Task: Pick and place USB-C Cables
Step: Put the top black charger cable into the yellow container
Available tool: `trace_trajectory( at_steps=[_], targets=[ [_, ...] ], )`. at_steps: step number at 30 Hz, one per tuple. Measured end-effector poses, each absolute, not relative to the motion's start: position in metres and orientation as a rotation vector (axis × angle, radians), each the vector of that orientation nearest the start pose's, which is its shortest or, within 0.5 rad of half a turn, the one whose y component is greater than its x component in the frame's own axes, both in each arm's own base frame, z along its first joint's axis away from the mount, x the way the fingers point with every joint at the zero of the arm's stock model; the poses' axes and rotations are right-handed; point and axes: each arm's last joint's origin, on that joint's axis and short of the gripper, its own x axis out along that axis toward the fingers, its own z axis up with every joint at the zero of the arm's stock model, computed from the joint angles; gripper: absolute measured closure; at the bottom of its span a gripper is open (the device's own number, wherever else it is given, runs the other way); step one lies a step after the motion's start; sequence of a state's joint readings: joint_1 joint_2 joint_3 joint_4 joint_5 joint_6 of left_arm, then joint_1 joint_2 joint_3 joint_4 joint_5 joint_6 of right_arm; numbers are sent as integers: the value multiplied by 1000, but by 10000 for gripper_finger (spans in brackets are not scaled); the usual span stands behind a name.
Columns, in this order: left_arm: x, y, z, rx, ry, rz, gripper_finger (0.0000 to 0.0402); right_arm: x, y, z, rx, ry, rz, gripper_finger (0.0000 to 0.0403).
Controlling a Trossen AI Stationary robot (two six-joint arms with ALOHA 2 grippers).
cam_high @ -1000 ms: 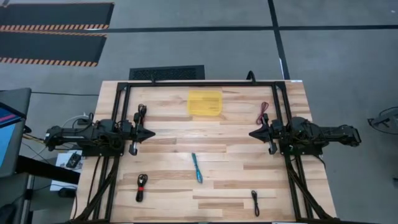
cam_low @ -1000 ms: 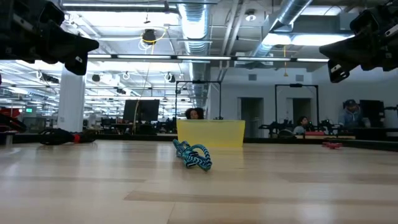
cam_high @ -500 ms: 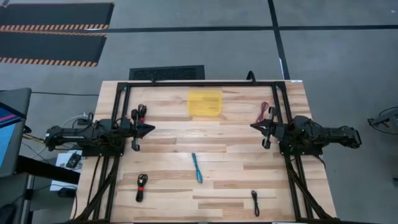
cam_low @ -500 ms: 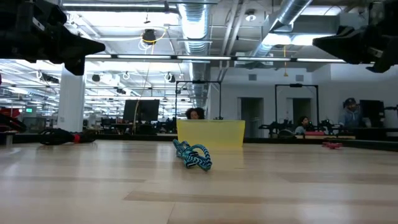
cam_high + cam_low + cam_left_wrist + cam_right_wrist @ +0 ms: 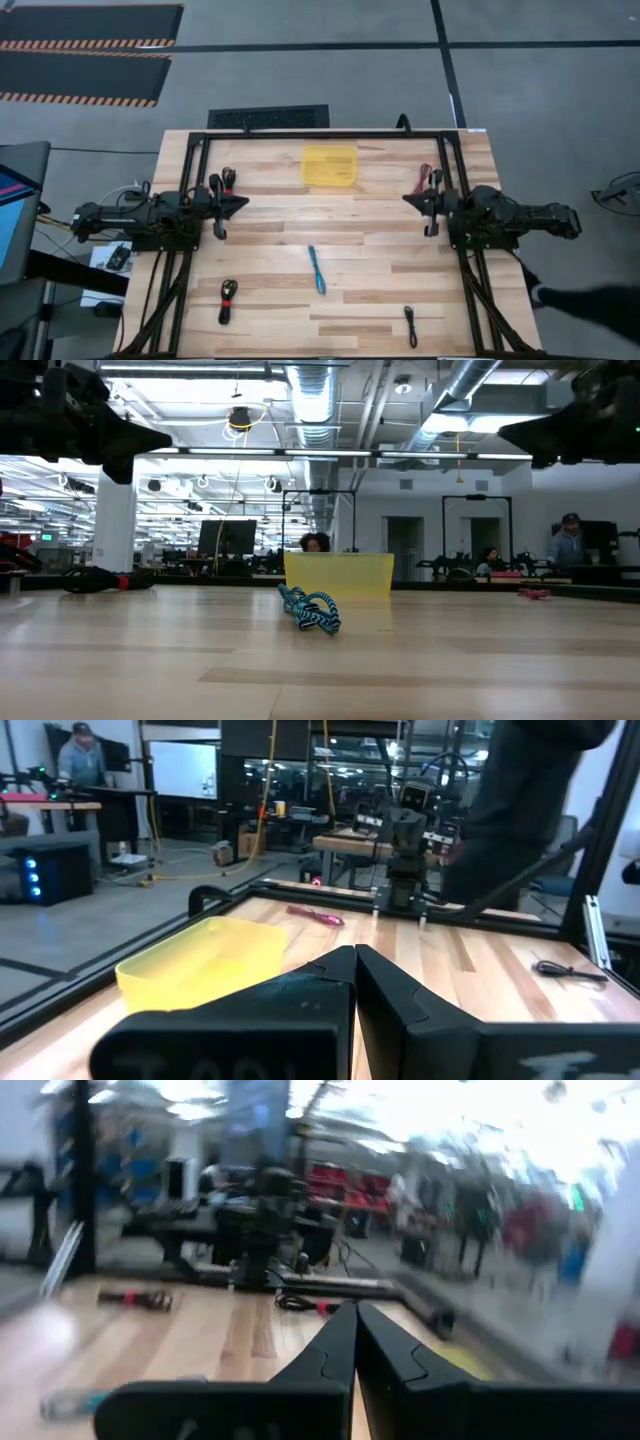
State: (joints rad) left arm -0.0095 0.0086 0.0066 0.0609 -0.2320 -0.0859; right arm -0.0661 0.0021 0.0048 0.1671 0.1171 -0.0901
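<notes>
My left gripper (image 5: 245,203) hovers shut above the table's left side, and my right gripper (image 5: 405,200) hovers shut above the right side; their tips face each other. A light blue cable (image 5: 317,270) lies bundled at the table's middle, also in the low view (image 5: 310,608). A black-and-red cable (image 5: 228,300) lies near the left front, and a black one (image 5: 410,325) near the right front. A dark red cable (image 5: 425,180) lies far right, just beyond my right gripper. Another dark cable (image 5: 228,180) lies far left beside my left gripper.
A yellow tray (image 5: 330,166) stands at the far middle of the table, and shows in the left wrist view (image 5: 205,960). A black frame (image 5: 320,134) runs round the table's far and side edges. A dark moving shape (image 5: 590,300) is on the floor right of the table.
Both grippers have shifted a little toward the table's far edge and still point about level. No cable has moved. A dark shape has come into the floor area at the right.
</notes>
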Motion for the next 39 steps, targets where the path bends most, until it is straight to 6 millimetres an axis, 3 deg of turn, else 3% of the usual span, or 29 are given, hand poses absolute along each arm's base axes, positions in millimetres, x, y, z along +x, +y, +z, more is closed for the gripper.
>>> trace_trajectory(
  at_steps=[5,12,18,25,32,39],
  targets=[
    [97,6,171,-131,-74,228,401,95,-12,181,175,-186,-202,374],
    [97,6,171,-176,-80,228,401,94,-15,183,148,-212,-306,369],
    [98,7,170,-128,-61,249,401,97,-14,176,291,-157,-299,363],
    [106,9,159,-151,59,338,366,106,-10,173,346,-106,-264,334],
    [112,13,147,-188,161,516,329,117,-8,175,359,-126,-276,304],
    [111,18,153,-252,257,755,295,125,-14,160,457,-63,-529,271]
  ],
)
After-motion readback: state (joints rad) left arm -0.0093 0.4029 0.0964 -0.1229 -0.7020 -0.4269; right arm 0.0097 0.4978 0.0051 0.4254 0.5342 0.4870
